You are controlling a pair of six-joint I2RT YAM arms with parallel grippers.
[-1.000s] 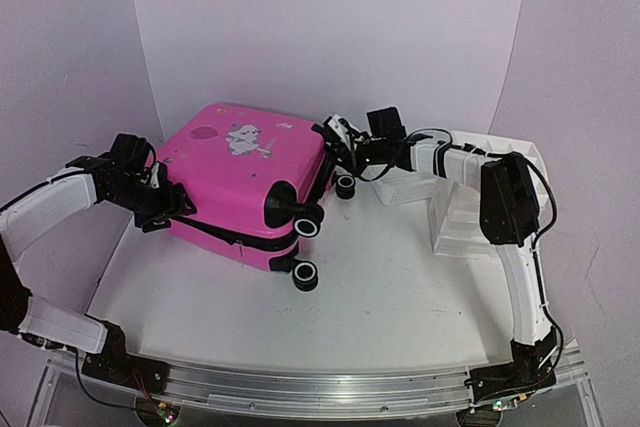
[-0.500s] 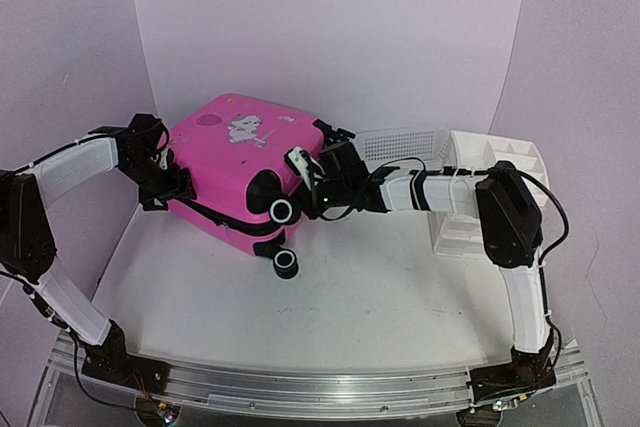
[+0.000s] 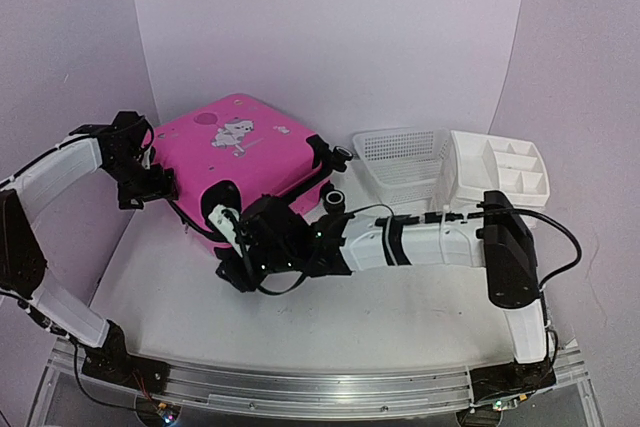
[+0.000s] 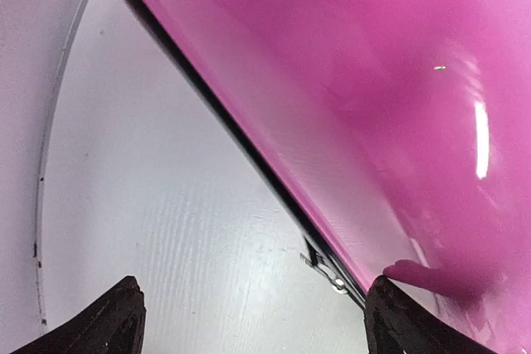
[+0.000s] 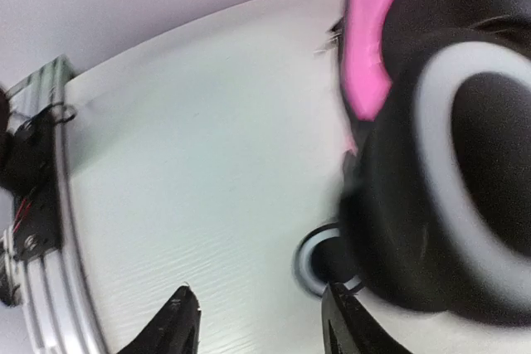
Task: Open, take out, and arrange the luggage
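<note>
Rotated and pushed back since a second ago, the pink suitcase (image 3: 245, 147) lies flat at the far left. At its near corner, beside a wheel (image 5: 469, 163), the right gripper (image 5: 257, 325) hangs with fingers apart and empty. The left gripper (image 4: 253, 325), spread wide, faces the zipper seam (image 4: 249, 163) on its left side.

Luggage (image 3: 255, 152): hot-pink shell, white cartoon animal print on top face. Zipper trim (image 4: 249, 163): black. Wheel (image 5: 465, 163): black with a pale grey-white ring. Basket (image 3: 400, 159): white, mesh pattern. Organizer (image 3: 500, 172): plain white. Desk (image 3: 400, 317): white. Left arm (image 3: 60, 172) and right arm (image 3: 430, 242): white, black joints.
</note>
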